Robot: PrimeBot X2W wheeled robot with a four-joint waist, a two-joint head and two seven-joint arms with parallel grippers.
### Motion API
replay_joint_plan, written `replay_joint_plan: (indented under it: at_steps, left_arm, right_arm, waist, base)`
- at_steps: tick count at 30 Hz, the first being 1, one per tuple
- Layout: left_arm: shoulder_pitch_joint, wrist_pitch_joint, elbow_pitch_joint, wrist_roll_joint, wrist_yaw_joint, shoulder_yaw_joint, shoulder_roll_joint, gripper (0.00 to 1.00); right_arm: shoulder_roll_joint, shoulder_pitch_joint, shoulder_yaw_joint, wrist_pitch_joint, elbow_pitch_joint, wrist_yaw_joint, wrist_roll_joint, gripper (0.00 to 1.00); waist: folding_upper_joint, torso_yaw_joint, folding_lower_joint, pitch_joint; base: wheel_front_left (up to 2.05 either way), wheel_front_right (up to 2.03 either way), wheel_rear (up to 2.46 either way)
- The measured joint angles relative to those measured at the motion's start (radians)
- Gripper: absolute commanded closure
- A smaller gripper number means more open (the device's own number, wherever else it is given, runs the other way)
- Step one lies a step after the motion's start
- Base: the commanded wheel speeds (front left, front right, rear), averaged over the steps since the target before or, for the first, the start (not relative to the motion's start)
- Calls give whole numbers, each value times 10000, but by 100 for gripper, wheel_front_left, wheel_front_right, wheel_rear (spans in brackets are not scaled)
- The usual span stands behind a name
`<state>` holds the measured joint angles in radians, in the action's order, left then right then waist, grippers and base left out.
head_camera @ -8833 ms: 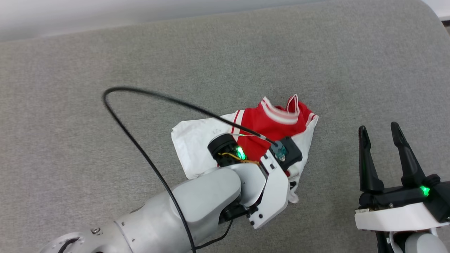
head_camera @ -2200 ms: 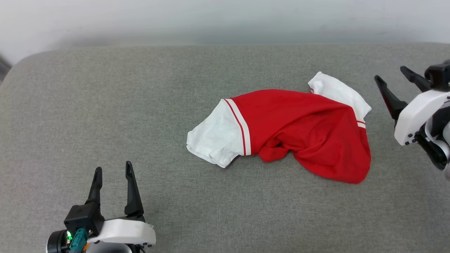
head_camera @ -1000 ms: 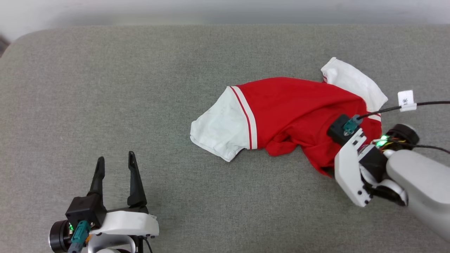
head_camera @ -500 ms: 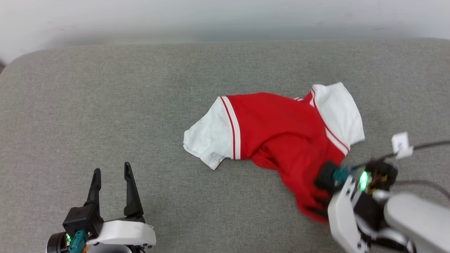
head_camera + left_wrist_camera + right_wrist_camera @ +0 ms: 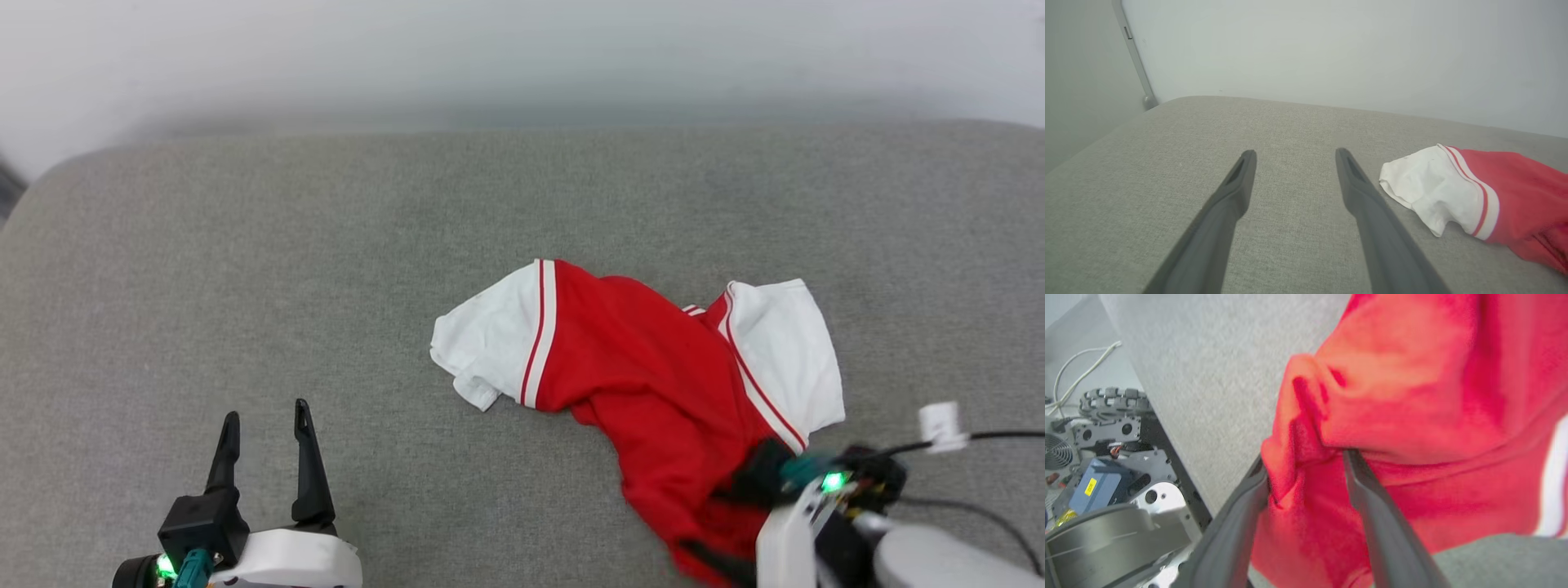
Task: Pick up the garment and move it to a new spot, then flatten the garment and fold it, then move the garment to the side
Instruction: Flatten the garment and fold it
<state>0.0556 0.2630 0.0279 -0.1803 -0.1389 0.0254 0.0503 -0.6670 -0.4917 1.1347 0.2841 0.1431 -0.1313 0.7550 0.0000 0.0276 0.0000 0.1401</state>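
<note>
The garment (image 5: 653, 367), a red T-shirt with white sleeves, lies crumpled on the grey cushion (image 5: 326, 269), its body stretched toward the near right. In the right wrist view, my right gripper (image 5: 1305, 457) sits at the shirt's lower red hem (image 5: 1412, 396). The jaws stand apart and a bunched fold lies loosely between them. The head view shows that arm's pale forearm (image 5: 922, 563) at the lower right. My left gripper (image 5: 266, 411) rests at the near left, open and empty, well away from the white sleeve (image 5: 1429, 188) to its right (image 5: 1295, 153).
The cushion's near edge (image 5: 1167, 428) runs just beside my right gripper, with the robot's base (image 5: 1106, 457) below it. A black cable with a white tag (image 5: 943, 420) trails from the right wrist. A pale wall (image 5: 522, 57) backs the cushion.
My right gripper closed on the red hem and dragged it toward the near edge, stretching the shirt. Its jaws have now spread apart. The left arm has moved up and aside, and the camera shifted.
</note>
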Motion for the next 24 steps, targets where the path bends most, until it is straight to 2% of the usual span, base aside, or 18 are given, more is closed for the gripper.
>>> replay_joint_plan:
  at_steps: [5, 9, 16, 19, 24]
  left_arm:
    - [-65, 0, 84, 293, 265, -221, 73, 0]
    - [-423, 0, 144, 464, 491, -430, 366, 0]
    - [-1480, -123, 656, 725, 1058, -324, 1114, 0]
    - [-2316, -575, 876, 792, 1434, -121, 1465, 0]
    - [-3814, -1572, 1402, 690, 2104, 251, 1958, 0]
  right_arm:
    - [188, 772, -2355, -1381, -219, 2, -1177, 0]
    - [817, 1781, -4656, -2190, -734, 2, -2182, 0]
    - [2922, 3675, -8564, -3613, -1703, 2, -4550, 0]
    - [3921, 4370, -9668, -4128, -1939, 2, -5277, 0]
    - [5204, 5025, -10711, -4961, -2077, 4, -6077, 0]
  waist:
    - [0, -194, 0, -361]
    - [0, -368, 0, -546]
    - [0, -562, 0, -577]
    - [0, -572, 0, -468]
    - [0, -669, 0, -189]
  base:
    - [0, 0, 0]
    - [0, 0, 0]
    - [0, 0, 0]
    - [0, 0, 0]
    - [0, 0, 0]
